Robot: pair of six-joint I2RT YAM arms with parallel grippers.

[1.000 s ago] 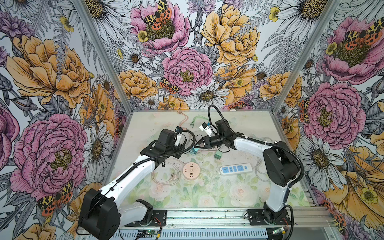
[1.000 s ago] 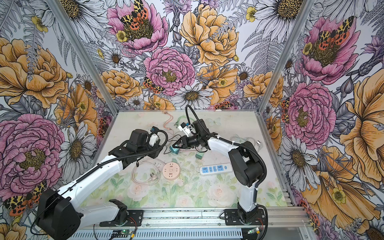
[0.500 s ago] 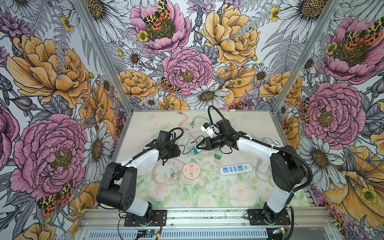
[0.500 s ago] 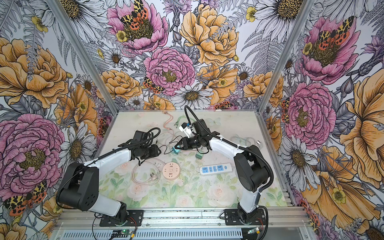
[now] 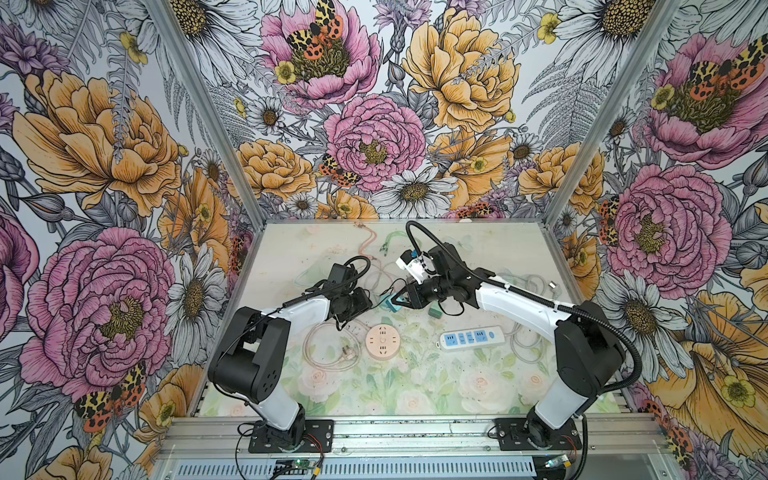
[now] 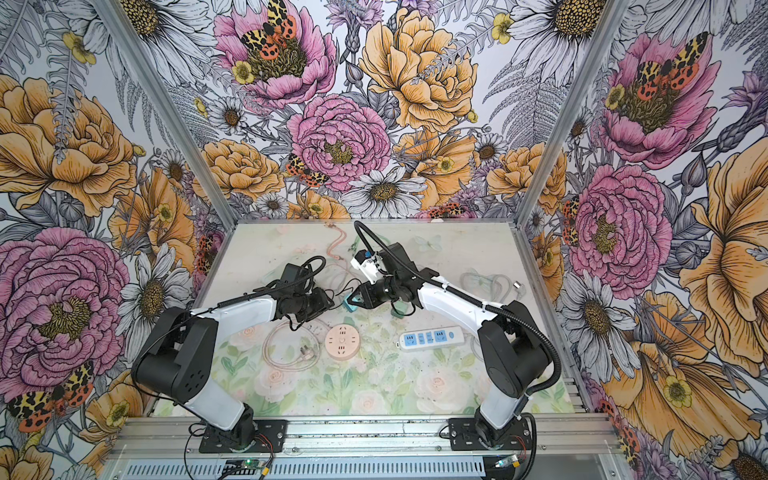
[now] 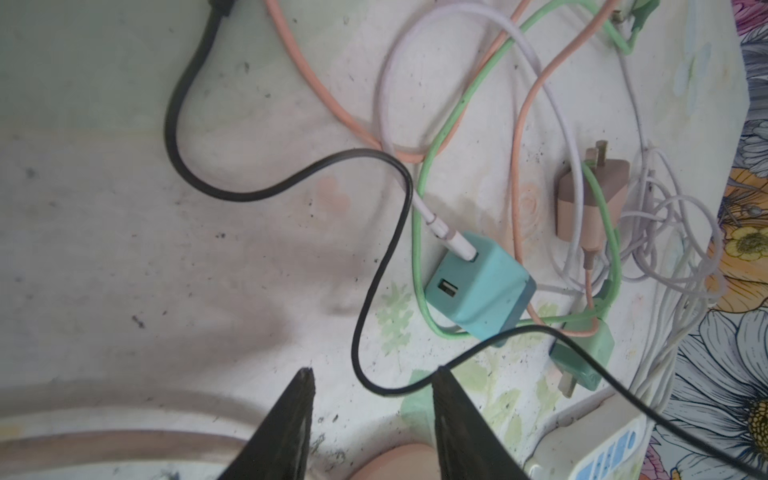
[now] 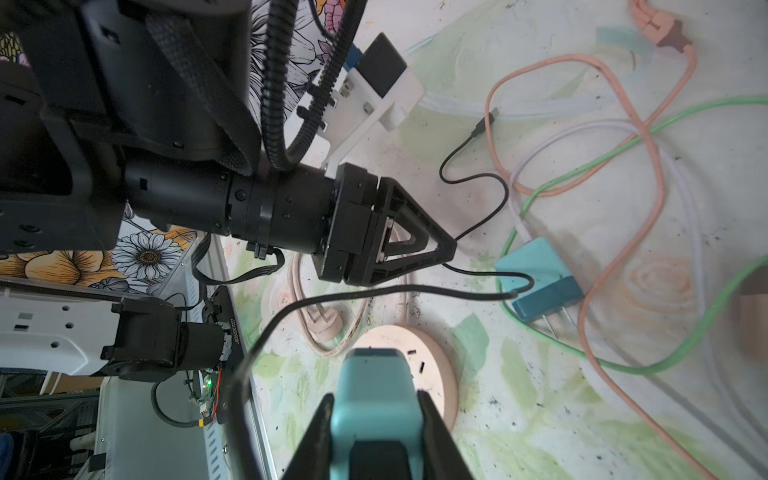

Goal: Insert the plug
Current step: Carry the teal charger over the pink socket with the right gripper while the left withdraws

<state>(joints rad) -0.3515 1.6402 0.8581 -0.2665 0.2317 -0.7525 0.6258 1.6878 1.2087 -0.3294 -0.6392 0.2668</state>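
We hold our left arm (image 5: 297, 312) folded low, its elbow back near the base and its forearm reaching toward the middle. Our left gripper (image 7: 372, 376) points toward the right one, its fingers (image 7: 291, 419) parted with nothing between them. Our right arm (image 5: 517, 306) stretches in from the opposite side, forearm slanting inward. Our right gripper (image 8: 376, 401) faces the left one, tips near but apart, and its fingers are clamped on a teal plug (image 8: 374, 376).

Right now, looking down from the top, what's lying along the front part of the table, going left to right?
Pink plug on its looped cord → round peach socket → blue-and-white power strip.
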